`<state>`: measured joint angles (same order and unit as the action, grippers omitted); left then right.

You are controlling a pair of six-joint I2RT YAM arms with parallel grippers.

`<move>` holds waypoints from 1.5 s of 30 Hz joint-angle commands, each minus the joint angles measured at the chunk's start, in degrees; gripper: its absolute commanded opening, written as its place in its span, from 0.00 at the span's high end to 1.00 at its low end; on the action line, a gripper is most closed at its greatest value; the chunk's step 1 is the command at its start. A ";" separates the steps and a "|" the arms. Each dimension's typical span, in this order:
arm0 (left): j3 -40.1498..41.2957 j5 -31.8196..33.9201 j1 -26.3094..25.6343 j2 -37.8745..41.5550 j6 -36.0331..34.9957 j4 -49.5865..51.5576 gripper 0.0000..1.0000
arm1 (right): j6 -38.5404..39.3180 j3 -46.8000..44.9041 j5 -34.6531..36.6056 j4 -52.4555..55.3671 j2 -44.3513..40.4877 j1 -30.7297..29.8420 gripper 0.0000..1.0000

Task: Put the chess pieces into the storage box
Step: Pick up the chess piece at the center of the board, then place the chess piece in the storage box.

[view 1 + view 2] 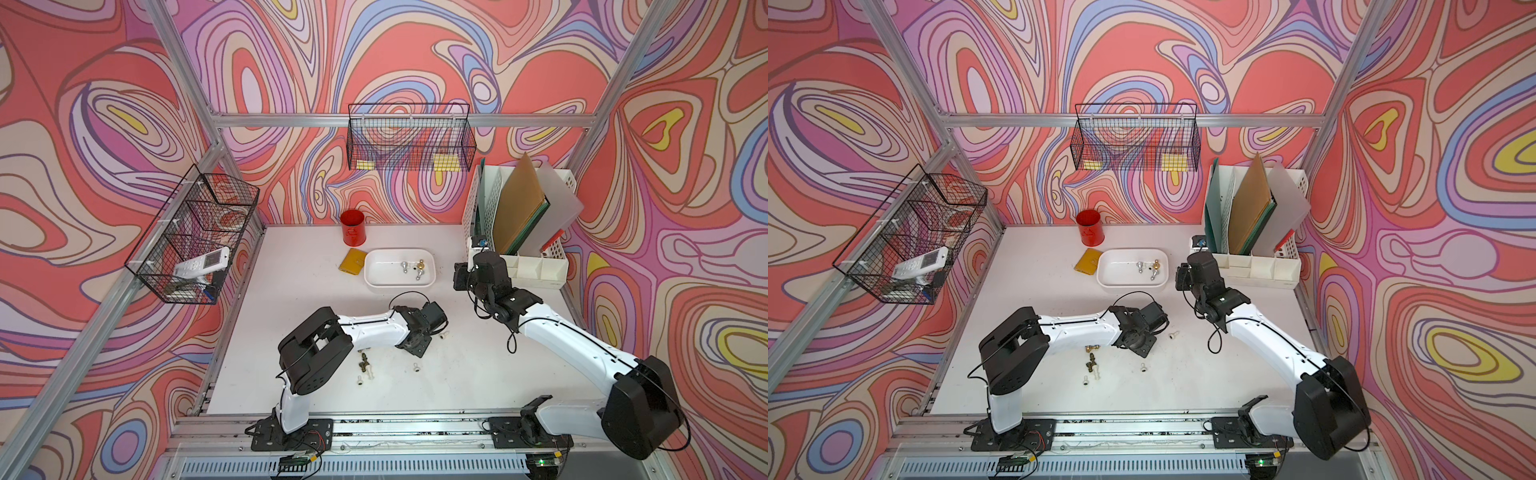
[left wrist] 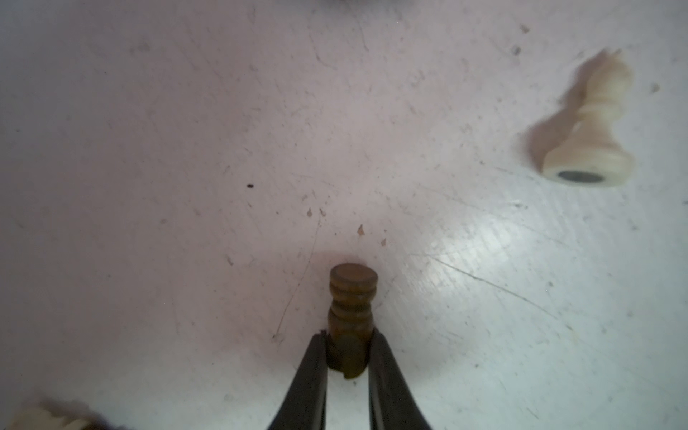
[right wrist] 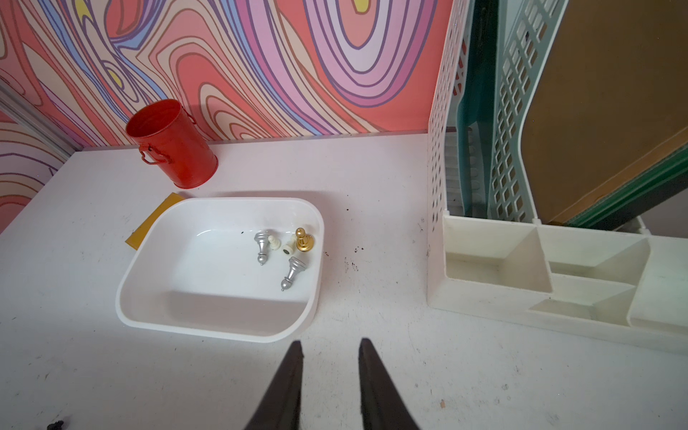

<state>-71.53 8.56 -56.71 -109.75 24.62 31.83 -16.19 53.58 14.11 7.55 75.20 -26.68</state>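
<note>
Left gripper (image 2: 348,337) pinched a brown piece (image 2: 353,294), fingers tight on both sides of its lower body. The piece's flat round end stuck out past the fingertips, over the table (image 2: 149,149); can't tell if it touched. A cream piece (image 2: 592,130) lay on its side ahead of the fingers and off to one side, apart from them. In both top views, loose pieces (image 1: 363,362) lay back toward the base from the left gripper and to its left, beside the arm, well apart from the box.

Right gripper (image 3: 330,346) was spread, nothing between its fingers, above bare table. Box (image 3: 141,268) sat just ahead of it, slightly to its left. Inside, on the side nearer the right gripper: two silver pieces (image 3: 261,245) on their sides, a gold piece (image 3: 303,240) upright, small pale pieces (image 3: 288,246) between them. Cup (image 3: 171,149) stood beyond the box. Card (image 3: 149,223) touched the box's left side. Organiser (image 3: 484,260) stood near, to the right gripper's right.
</note>
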 commanded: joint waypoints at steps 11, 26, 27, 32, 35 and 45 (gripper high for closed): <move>-12.41 4.66 2.67 8.86 -7.70 11.12 0.82 | -0.26 -2.25 -0.07 -0.78 -3.35 0.16 0.72; -46.07 -0.03 21.10 -14.48 -20.53 20.99 0.81 | -0.23 -2.22 -1.29 -3.46 -0.49 0.21 0.72; -49.60 0.04 21.66 -17.44 -21.31 22.70 0.81 | -0.21 -1.88 -1.54 -3.47 0.21 0.16 0.72; -63.63 1.33 24.47 -28.73 -22.02 30.65 0.80 | 0.10 -0.50 -2.61 -3.35 2.88 0.20 0.72; -66.03 -0.89 25.83 -31.29 -21.98 31.15 0.79 | 0.15 -0.39 -3.21 -3.84 4.09 0.16 0.72; -66.33 -2.10 26.91 -31.88 -21.74 28.71 0.59 | 0.84 1.49 -4.03 -1.87 6.29 0.23 0.72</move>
<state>-136.62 6.98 -29.71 -141.93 3.14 59.96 -15.97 53.23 10.79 4.62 81.01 -26.68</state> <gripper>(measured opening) 0.372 0.283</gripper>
